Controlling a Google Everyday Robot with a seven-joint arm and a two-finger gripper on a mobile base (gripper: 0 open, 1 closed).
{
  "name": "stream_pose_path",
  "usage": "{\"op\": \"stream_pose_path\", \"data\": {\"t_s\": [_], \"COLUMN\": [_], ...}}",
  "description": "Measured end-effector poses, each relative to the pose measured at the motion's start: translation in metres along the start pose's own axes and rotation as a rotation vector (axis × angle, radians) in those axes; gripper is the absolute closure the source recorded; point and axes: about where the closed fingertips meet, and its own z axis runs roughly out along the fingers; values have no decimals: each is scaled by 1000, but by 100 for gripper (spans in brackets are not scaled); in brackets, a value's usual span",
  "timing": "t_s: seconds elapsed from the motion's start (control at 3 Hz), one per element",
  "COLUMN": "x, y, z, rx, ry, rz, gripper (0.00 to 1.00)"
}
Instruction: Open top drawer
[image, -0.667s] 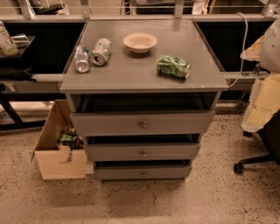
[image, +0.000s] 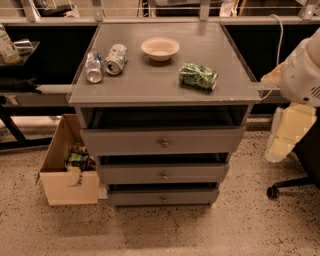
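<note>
**Gripper held off to the right of grey drawer cabinet**

Gripper (image: 289, 131) is seen as a pale, cream-coloured shape at the right edge of the camera view, hanging below the white arm (image: 301, 70) and well apart from the cabinet. It is fully open, and nothing is seen in its hold.

To its left, the top drawer (image: 125, 142) is found directly under the grey tabletop (image: 150, 80), as the widest and tallest-fronted of three. A small round metal knob (image: 164, 143) is set at the centre of its flat front, and a dark gap is shown between that front and the tabletop's edge. Two narrower drawers (image: 130, 174) are stacked beneath it, each fitted with a like knob.

On the tabletop, a pale bowl (image: 160, 48) is placed near the back, a crumpled green packet (image: 198, 76) lies towards the right, and two cans (image: 105, 63) are laid on their sides just beside each other at the left.

An open cardboard box (image: 67, 187) is set on the speckled floor (image: 160, 230) against the cabinet's left side, with small items inside. A chair base (image: 292, 186) is seen on the floor at the lower right.
</note>
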Motion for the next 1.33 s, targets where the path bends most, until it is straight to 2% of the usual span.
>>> {"op": "stream_pose_path", "data": {"t_s": [0.67,1.0,1.33], "x": [-6,-6,-6], "y": [14,18,18], "z": [95,145,145], "rx": [-85,-129,-129], "ry": [3,-22,-22], "rz": [-104,-109,-109], "gripper": [0,0,0]}}
